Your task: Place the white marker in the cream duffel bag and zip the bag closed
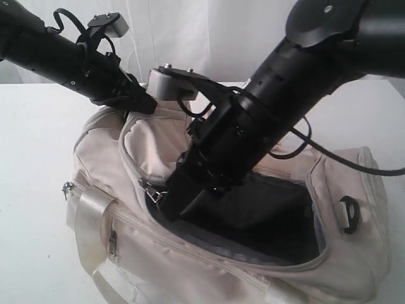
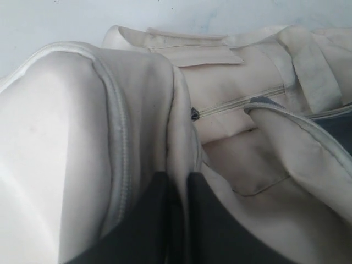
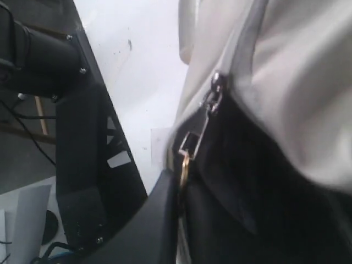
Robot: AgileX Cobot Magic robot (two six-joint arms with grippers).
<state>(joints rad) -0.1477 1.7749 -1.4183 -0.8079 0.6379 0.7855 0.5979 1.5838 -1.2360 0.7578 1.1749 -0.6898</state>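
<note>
The cream duffel bag (image 1: 190, 259) lies on the table with its top zipper wide open, showing dark grey lining (image 1: 278, 221). My left gripper (image 1: 143, 102) is at the bag's far left rim; in the left wrist view it (image 2: 179, 184) is shut on a fold of cream fabric (image 2: 181, 132). My right gripper (image 1: 166, 201) reaches down to the left end of the opening. There it (image 3: 181, 179) is shut on the metal zipper pull (image 3: 192, 144), which hangs from the slider (image 3: 214, 91). The white marker is not in view.
The bag rests on a white table (image 1: 31, 158) before a white backdrop. A black cable (image 1: 354, 166) loops from the right arm over the bag's right end, near a black plastic loop (image 1: 349, 214). A dark stand (image 3: 82, 143) shows in the right wrist view.
</note>
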